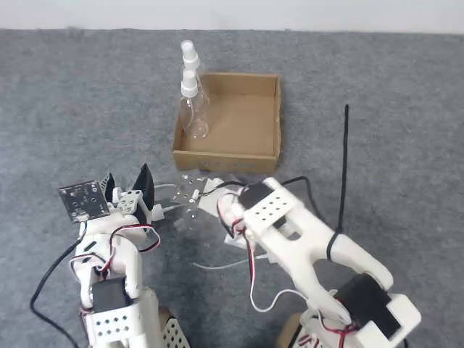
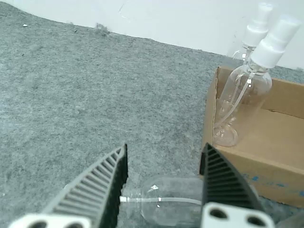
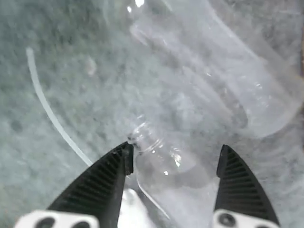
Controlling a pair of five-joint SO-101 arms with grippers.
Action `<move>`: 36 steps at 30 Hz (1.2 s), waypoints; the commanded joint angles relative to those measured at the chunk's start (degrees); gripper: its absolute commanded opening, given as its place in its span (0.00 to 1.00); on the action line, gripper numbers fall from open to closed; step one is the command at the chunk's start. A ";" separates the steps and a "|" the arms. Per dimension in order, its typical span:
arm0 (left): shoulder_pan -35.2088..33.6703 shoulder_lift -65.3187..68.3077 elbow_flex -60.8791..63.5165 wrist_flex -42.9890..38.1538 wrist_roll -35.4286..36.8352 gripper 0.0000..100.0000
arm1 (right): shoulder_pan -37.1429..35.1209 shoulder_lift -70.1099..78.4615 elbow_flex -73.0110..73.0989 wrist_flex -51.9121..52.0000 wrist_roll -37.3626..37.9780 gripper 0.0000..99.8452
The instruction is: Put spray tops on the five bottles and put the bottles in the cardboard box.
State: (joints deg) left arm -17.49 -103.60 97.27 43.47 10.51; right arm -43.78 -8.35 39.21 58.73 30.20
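Observation:
The cardboard box lies open at the far middle of the carpet. Two clear bottles with white spray tops stand upright at its left wall, and the nearer capped bottle rises just inside that wall. Clear uncapped bottles lie on their sides in front of the box. My left gripper is open beside them, one lying bottle with a thin tube showing past its fingers. My right gripper is part shut low over them, a bottle's body between its fingers. A second lying bottle sits beyond.
A loose white dip tube lies on the grey carpet near the right arm. A thin black rod stands right of the box. A pale wall borders the carpet's far edge.

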 commanded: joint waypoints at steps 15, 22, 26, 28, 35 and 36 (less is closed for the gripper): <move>-0.44 -1.05 -0.75 -1.14 -0.53 0.23 | -0.57 -0.66 -5.98 -1.36 -24.53 0.24; -0.44 -1.05 -0.75 -1.14 -0.53 0.23 | 1.63 -1.19 -6.42 -1.01 -23.38 0.25; -0.44 -1.05 -0.75 -1.14 -0.53 0.23 | 1.63 -1.19 -8.18 1.01 -20.40 0.35; -0.44 -1.05 -0.75 -1.14 -0.53 0.23 | 1.63 -1.19 -10.02 3.47 -18.55 0.37; -0.44 -1.05 -0.75 -1.14 -0.53 0.23 | 1.10 -1.19 -13.98 10.68 -5.63 0.36; -0.44 -1.05 -0.75 -1.14 -0.53 0.23 | 1.19 -1.19 -13.98 11.21 -3.34 0.36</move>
State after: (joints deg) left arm -17.49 -103.60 97.27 43.47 10.51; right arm -42.99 -8.18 28.92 67.87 20.88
